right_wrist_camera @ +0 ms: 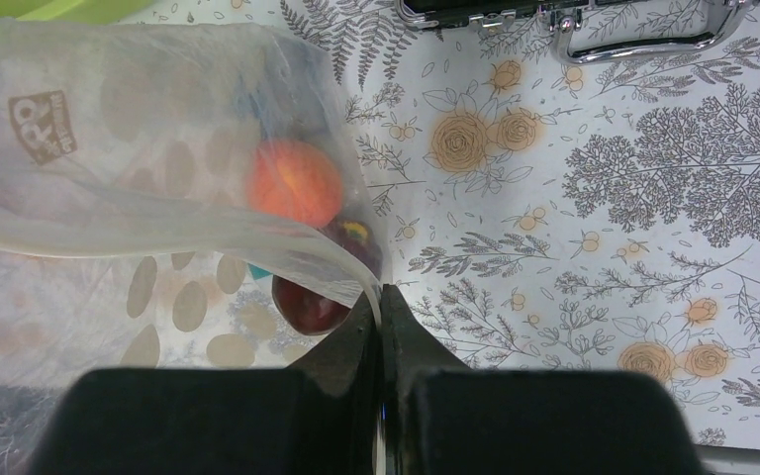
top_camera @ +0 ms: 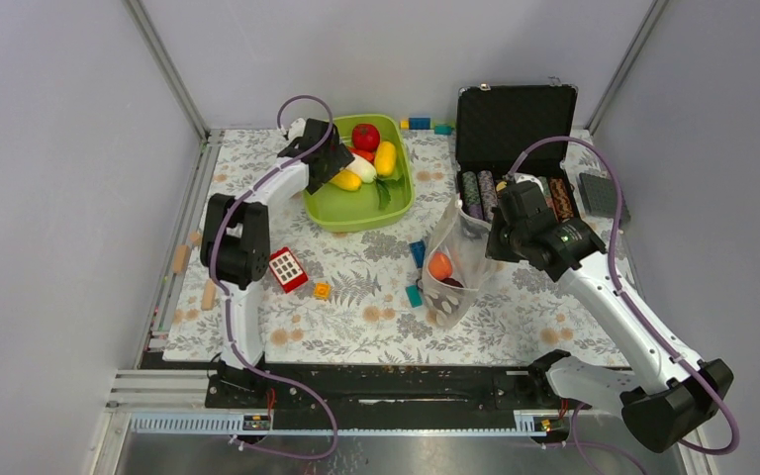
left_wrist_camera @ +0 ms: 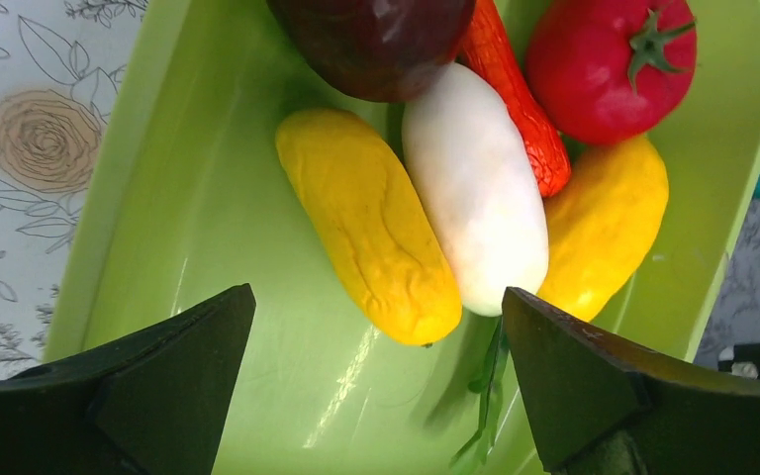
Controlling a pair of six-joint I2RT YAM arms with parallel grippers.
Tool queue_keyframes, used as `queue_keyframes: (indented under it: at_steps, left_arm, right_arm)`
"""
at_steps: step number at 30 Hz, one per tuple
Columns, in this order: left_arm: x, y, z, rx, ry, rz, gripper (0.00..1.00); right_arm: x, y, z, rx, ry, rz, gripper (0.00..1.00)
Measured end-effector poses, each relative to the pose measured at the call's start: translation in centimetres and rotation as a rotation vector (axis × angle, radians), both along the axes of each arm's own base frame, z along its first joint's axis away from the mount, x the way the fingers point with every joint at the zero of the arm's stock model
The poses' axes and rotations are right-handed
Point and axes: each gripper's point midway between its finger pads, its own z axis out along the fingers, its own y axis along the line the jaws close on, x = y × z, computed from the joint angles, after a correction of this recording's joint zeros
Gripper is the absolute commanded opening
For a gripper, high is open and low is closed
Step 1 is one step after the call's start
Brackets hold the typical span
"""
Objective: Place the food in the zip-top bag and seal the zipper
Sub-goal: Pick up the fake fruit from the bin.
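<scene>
Straddle, then squeeze

With the left pincer [left_wrist_camera: 378, 302] spread wide above the yellow piece [left_wrist_camera: 366, 223] in the green tray [left_wrist_camera: 188, 198], lower squarely across its width and close gently. Leave the right pincer [right_wrist_camera: 381, 302] clamped on the edge of the zip-top bag [right_wrist_camera: 109, 139], upright over the desk [right_wrist_camera: 604, 247], peach piece [right_wrist_camera: 295, 183] inside.

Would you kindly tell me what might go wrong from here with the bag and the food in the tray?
1. The right pincer grips the zip-top bag only by a thin pinch of film; it might slip, spilling the orange fruit inside.
2. The left pincer hangs open over the green tray, where the long yellow piece and white piece touch; closing may catch both or squeeze one away.
</scene>
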Motion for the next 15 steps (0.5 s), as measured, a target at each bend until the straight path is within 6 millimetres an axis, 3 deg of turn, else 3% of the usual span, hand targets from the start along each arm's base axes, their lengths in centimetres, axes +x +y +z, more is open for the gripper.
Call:
queue_keyframes:
  at_steps: [8, 15]
  left_arm:
    - [1.4, 0.2, -2.6, -0.052, 0.002, 0.140, 0.96]
    - [2.0, 0.1, -4.7, -0.081, 0.012, 0.210, 0.86]
  right_arm:
    - [0.1, 0.0, 0.1, -0.001, -0.008, 0.005, 0.00]
    - [0.1, 0.0, -0.1, -0.003, -0.008, 0.006, 0.00]
